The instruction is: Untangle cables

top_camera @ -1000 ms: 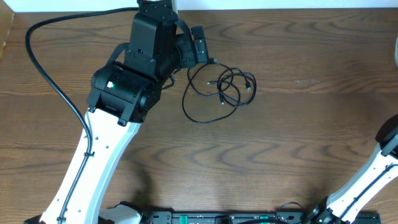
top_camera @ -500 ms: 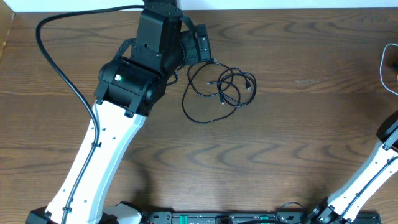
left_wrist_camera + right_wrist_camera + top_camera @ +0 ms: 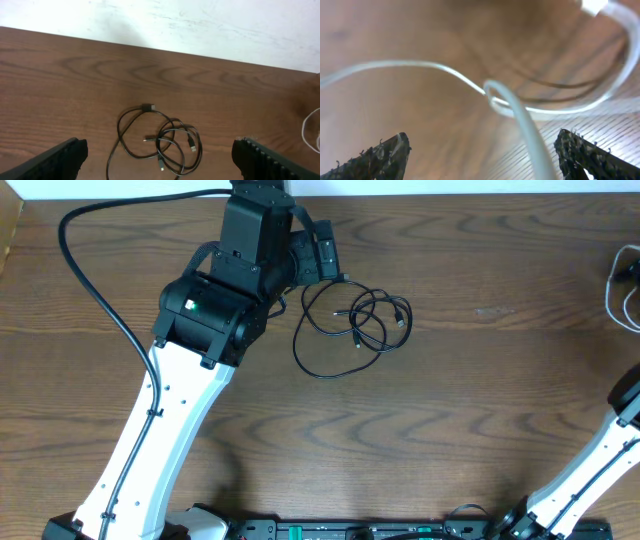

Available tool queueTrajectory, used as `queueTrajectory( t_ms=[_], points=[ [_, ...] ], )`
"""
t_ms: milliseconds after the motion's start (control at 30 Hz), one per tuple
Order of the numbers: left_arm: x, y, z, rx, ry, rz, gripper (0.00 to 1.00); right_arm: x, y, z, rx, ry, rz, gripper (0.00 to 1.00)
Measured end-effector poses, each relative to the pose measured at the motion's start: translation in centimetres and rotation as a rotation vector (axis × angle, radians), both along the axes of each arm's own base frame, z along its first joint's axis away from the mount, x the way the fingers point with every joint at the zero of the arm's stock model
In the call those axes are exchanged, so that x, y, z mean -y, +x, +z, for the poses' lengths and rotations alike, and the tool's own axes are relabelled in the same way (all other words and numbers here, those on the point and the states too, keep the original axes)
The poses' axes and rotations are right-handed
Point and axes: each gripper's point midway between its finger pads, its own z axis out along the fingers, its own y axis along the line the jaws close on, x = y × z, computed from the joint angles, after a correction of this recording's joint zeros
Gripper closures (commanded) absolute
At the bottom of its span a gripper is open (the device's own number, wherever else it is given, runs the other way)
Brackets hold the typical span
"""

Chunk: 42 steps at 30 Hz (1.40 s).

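Observation:
The black cable [image 3: 352, 323] lies in loose overlapping loops on the wooden table, its small plug ends showing inside the tangle. My left gripper [image 3: 323, 258] hovers just left of and above it. In the left wrist view the black cable [image 3: 162, 142] lies ahead between my wide-open left gripper [image 3: 160, 152]. The white cable [image 3: 617, 288] curls at the table's right edge, also visible as a sliver [image 3: 313, 131]. Seen blurred and close, the white cable [image 3: 520, 116] passes loosely between my open right gripper [image 3: 482, 150], whose fingers stand well apart from it.
A thick black arm wire [image 3: 95, 310] arcs over the table's left side. The right arm [image 3: 600, 455] rises from the lower right corner. A pale wall [image 3: 200, 25] runs behind the table's far edge.
My right gripper has opened and let go of the white cable, which now shows at the right edge of the overhead view. The left arm shifted slightly up and right, then held still.

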Motion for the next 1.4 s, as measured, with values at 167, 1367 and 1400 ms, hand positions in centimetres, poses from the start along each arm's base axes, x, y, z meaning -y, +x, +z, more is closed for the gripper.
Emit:
queueTrajectory(
  t_ms=[167, 1367, 1400],
  points=[
    [-0.1, -0.2, -0.3, -0.015, 0.007, 0.0, 0.03, -1.5, 0.2, 9.1, 0.171, -0.062, 0.045, 0.15],
    [-0.1, -0.1, -0.2, -0.01, 0.005, 0.0, 0.03, 0.9, -8.5, -4.3, -0.385, 0.046, -0.157, 0.01],
    [-0.1, -0.1, -0.2, -0.009, 0.005, 0.0, 0.02, 0.2, -8.7, -4.3, -0.405, 0.053, -0.135, 0.01]
  ],
)
